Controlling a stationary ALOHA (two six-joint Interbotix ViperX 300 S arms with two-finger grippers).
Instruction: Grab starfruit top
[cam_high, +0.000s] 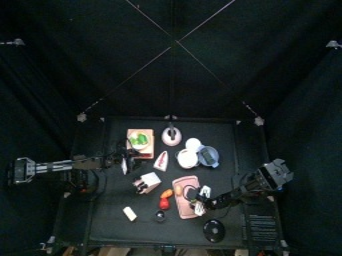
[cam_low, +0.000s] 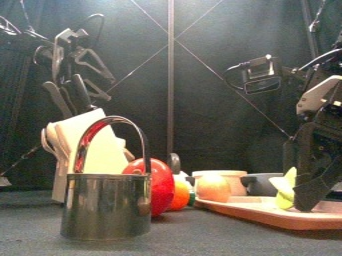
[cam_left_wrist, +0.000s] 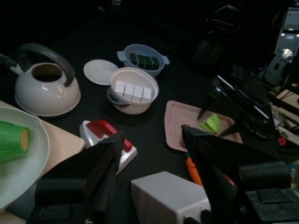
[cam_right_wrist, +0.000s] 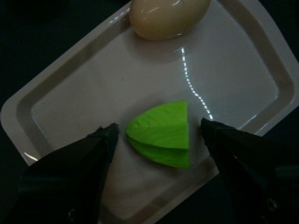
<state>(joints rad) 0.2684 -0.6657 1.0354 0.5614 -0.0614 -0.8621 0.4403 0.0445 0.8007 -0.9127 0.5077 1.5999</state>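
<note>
right gripper (cam_right_wrist: 162, 150): wide open, holding nothing, pointing down over the pink tray (cam_right_wrist: 70, 96); 1 finger sits on each side of the starfruit.
starfruit (cam_right_wrist: 163, 133): pale green wedge lying on the tray, right between the right gripper's 2 fingers. Can't honestly tell if either finger is touching it yet. From the front it shows as a yellow-green lump (cam_low: 285, 190) just beside the dark finger.
egg-ish thing (cam_right_wrist: 167, 16): tan, rounded, on the same tray, out past the starfruit, well ahead of the right gripper's fingertips.
left gripper (cam_left_wrist: 149, 156): open too, nothing in it, parked over the far side of the desk (cam_high: 107, 190) from the tray. The right arm's fingers and the starfruit show up beyond it in its wrist view.
stuff ahead of the left gripper: white kettle (cam_left_wrist: 44, 83), a round lid (cam_left_wrist: 100, 71), a small white pot of white cubes (cam_left_wrist: 132, 88).
front of desk: shiny metal pot (cam_low: 107, 200) with a red apple (cam_low: 156, 184) behind it.
</note>
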